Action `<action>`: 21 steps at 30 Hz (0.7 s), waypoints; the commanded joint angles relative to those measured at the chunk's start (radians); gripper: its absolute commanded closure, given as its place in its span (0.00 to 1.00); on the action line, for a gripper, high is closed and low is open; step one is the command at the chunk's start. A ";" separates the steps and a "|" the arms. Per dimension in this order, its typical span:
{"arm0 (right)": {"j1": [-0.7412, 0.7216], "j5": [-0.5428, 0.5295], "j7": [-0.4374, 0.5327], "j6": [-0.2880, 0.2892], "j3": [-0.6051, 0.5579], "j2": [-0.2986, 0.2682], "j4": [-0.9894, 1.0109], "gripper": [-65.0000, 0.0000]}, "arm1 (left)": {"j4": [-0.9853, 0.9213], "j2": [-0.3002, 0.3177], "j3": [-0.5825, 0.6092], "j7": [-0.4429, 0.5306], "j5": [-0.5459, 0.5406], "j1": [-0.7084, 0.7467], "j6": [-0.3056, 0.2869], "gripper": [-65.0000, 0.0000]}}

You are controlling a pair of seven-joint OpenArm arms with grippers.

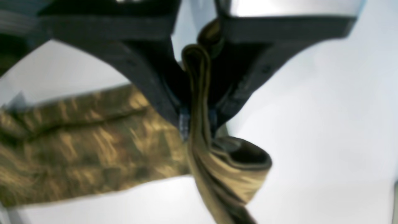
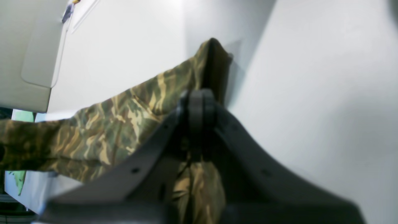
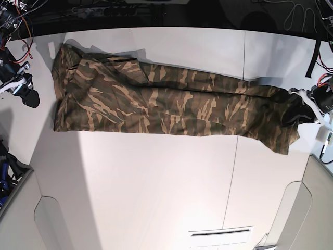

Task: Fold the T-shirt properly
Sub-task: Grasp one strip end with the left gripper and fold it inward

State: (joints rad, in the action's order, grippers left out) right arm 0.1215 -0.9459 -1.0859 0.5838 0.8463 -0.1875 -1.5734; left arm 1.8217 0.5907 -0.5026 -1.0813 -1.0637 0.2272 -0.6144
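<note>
The camouflage T-shirt (image 3: 171, 101) lies stretched in a long band across the white table (image 3: 156, 182), from far left to far right. My left gripper (image 1: 197, 124) is shut on a bunched fold of the shirt (image 1: 77, 140) at its right end, where it also shows in the base view (image 3: 307, 109). My right gripper (image 2: 200, 105) is shut at the shirt's left end, with no shirt cloth between its fingers. In the base view it (image 3: 28, 94) sits just left of the shirt's edge. The neckband and label are hidden.
Cables and dark equipment (image 3: 130, 10) run along the table's back edge. Beige rounded panels sit at the front left (image 3: 52, 224) and front right (image 3: 307, 208). A blue object (image 3: 8, 169) sits off the left edge.
</note>
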 commanded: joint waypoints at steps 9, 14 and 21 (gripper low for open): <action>-0.007 -0.019 0.016 0.007 0.005 -0.017 -0.018 1.00 | 0.139 -0.031 0.253 0.118 0.161 -0.009 0.002 1.00; -0.008 -0.019 0.016 0.007 0.005 -0.017 -0.018 1.00 | 0.137 -0.055 0.425 0.240 0.413 -0.034 0.118 1.00; -0.007 0.013 0.018 0.008 0.005 -0.017 -0.018 1.00 | 0.063 -0.167 0.535 0.259 0.504 -0.087 0.142 0.76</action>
State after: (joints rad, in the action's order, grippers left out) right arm 0.1215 -0.9138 -1.0855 0.5838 0.8467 -0.1879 -1.5738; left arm 1.8698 0.4149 0.0376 -0.8448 -0.5484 0.1516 -0.4717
